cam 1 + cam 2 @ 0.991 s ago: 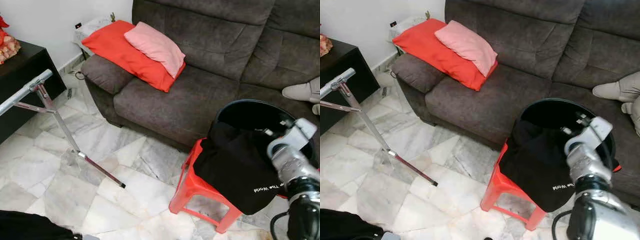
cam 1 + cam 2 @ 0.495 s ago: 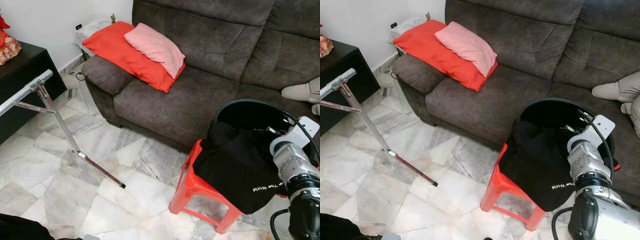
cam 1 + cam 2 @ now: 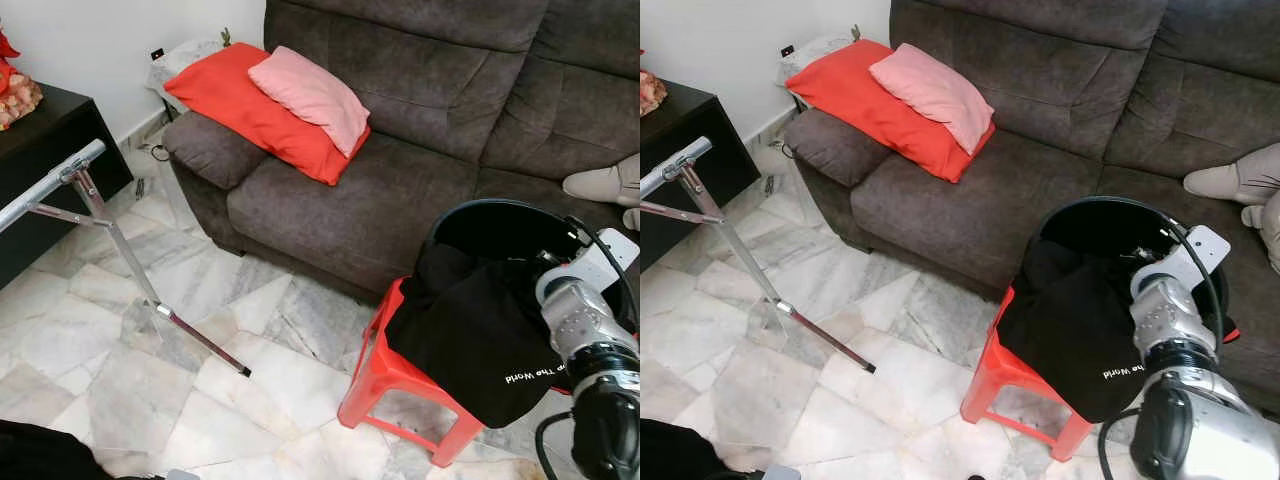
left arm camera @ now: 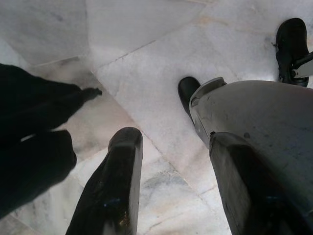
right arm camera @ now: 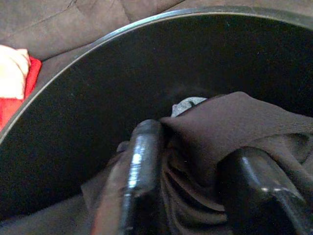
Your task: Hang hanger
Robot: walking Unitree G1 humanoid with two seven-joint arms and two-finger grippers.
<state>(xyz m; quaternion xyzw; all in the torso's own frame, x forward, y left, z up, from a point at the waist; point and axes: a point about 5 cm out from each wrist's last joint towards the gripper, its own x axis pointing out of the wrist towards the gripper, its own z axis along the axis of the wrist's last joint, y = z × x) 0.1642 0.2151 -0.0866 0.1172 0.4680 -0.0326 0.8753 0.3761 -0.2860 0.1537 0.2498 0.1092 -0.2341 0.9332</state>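
Observation:
A black garment (image 3: 478, 340) with white lettering drapes over the edge of a round black tub (image 3: 490, 204) standing on a red plastic stool (image 3: 372, 378). My right arm (image 3: 582, 318) reaches down into the tub from the right. In the right wrist view my right gripper (image 5: 195, 147) is open inside the tub, its fingers (image 5: 142, 161) on either side of a bunched fold of the dark cloth (image 5: 230, 117). A small grey piece (image 5: 188, 104) peeks out behind the fold. My left gripper (image 4: 175, 141) hangs open above the marble floor.
A metal clothes rack (image 3: 95, 208) slants across the floor at the left, beside a black cabinet (image 3: 40, 150). The grey sofa (image 3: 400, 180) behind the stool carries a red cushion (image 3: 235, 105) and a pink cushion (image 3: 312, 95). Dark cloth (image 3: 40, 450) lies at bottom left.
My right wrist has shifted only slightly over the tub. The garment, stool and rack stay where they were.

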